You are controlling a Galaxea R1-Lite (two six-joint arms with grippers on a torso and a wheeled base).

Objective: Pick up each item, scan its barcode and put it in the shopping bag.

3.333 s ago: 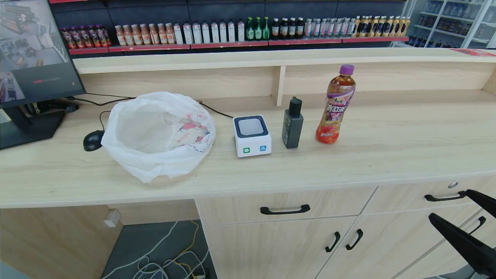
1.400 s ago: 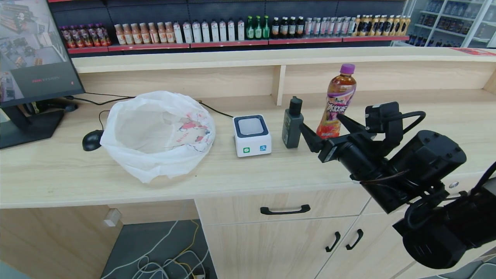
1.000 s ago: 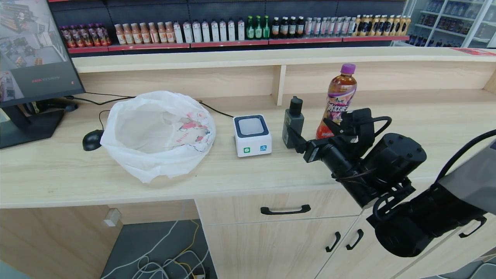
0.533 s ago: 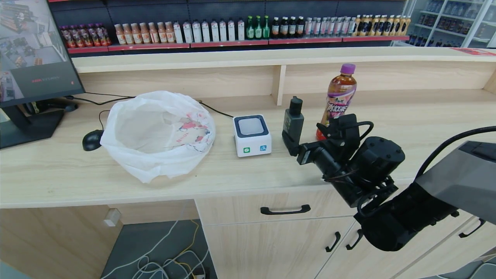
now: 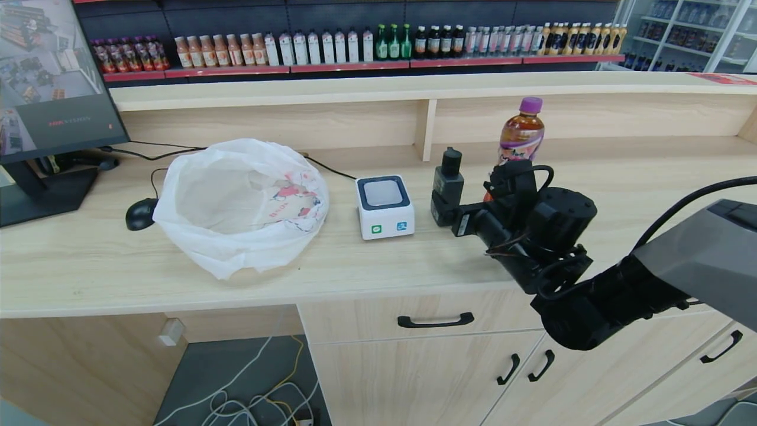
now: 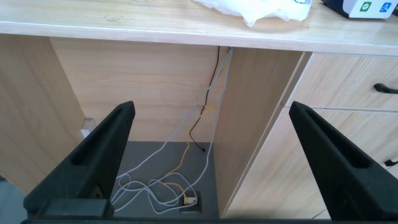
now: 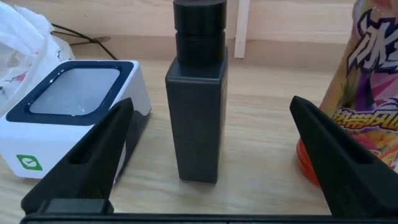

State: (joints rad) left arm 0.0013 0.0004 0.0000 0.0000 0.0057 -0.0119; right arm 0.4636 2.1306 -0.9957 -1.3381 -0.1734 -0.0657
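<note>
A dark grey bottle stands upright on the wooden counter, between a white scanner box and an orange drink bottle with a purple cap. My right gripper is open at counter height, one finger on each side of the grey bottle and apart from it. The white shopping bag lies open to the left of the scanner. My left gripper is open and empty slightly above counter height, short of the counter's edge, in front of the gap under it.
A monitor and a black mouse sit at the counter's left end. A raised back ledge with a divider runs behind the items. Drawers with black handles are below. Cables lie on the floor.
My right arm has come up from the lower right and moved left and forward over the counter. Its open fingers now flank the grey bottle and partly hide the orange one.
</note>
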